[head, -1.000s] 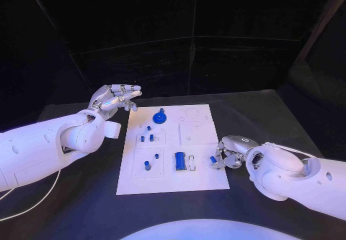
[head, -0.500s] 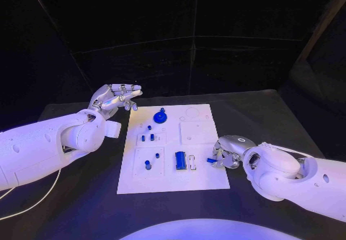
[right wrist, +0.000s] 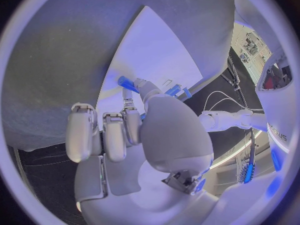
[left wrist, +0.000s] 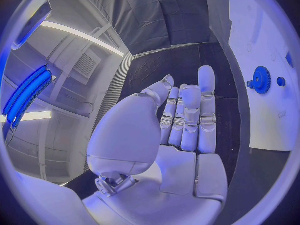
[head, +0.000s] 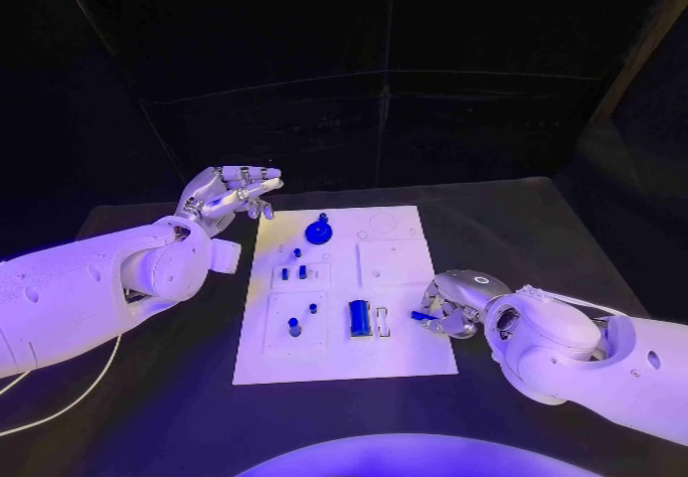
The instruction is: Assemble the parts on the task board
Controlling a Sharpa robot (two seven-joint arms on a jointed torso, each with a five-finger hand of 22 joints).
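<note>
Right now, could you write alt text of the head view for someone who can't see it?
The right robot hand pinches a small blue part at the right edge of a white task board on a black table. The left robot hand hovers beyond the board's far left corner, holding nothing.

A big black table [head: 172, 417] sits in a dark room. Behind it hang black walls [head: 387, 119] made of dark cloth or panels, with thin pale lines where the pieces meet. A dark post [head: 641, 55] leans in the far corner. Blue-purple light falls on everything. In the left wrist view, a pale ceiling [left wrist: 81, 60] has long beams and a vent, and two bright blue light strips [left wrist: 28, 90] glow on it.
</note>
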